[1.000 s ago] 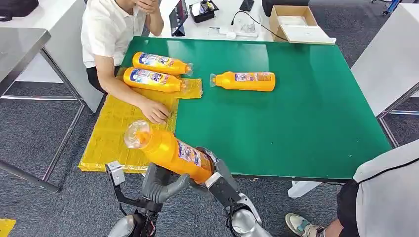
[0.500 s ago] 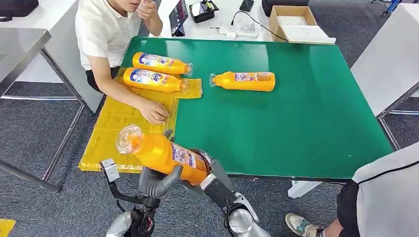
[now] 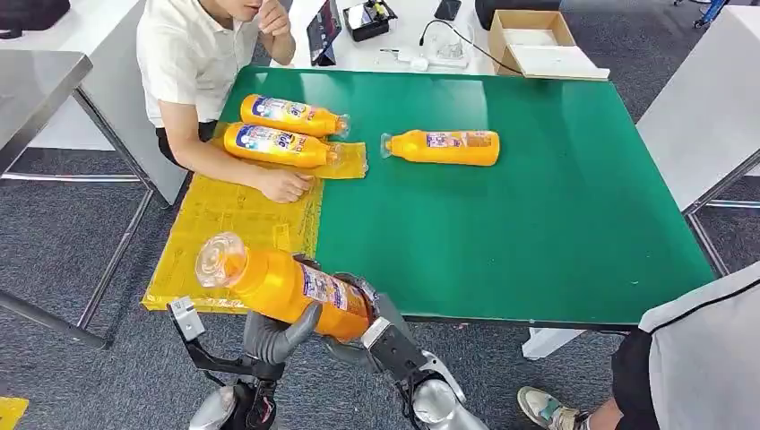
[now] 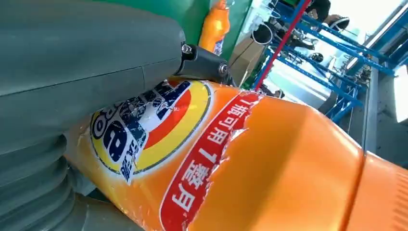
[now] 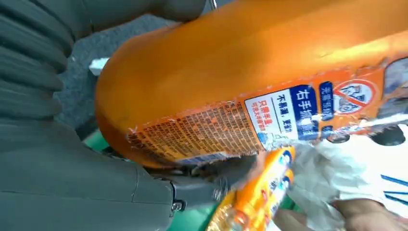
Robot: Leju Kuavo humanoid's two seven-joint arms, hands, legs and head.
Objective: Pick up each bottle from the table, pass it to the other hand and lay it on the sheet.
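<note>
Green matting covered the table point(image 3: 556, 224), its left end draped with a crinkled yellow sheet point(image 3: 215, 228) where two glossy orange bottles point(image 3: 278, 130) already lay and a seated person's hand point(image 3: 285, 185) rested. Off the near edge, the left hand point(image 3: 273, 336) and the right hand point(image 3: 363, 327) both grasped a smooth orange plastic bottle point(image 3: 287, 285), clear-capped and tilted, apparently mid-handover. Next, judging by this, the right hand must let go; one more bottle point(image 3: 444, 146) waited on the matting.
</note>
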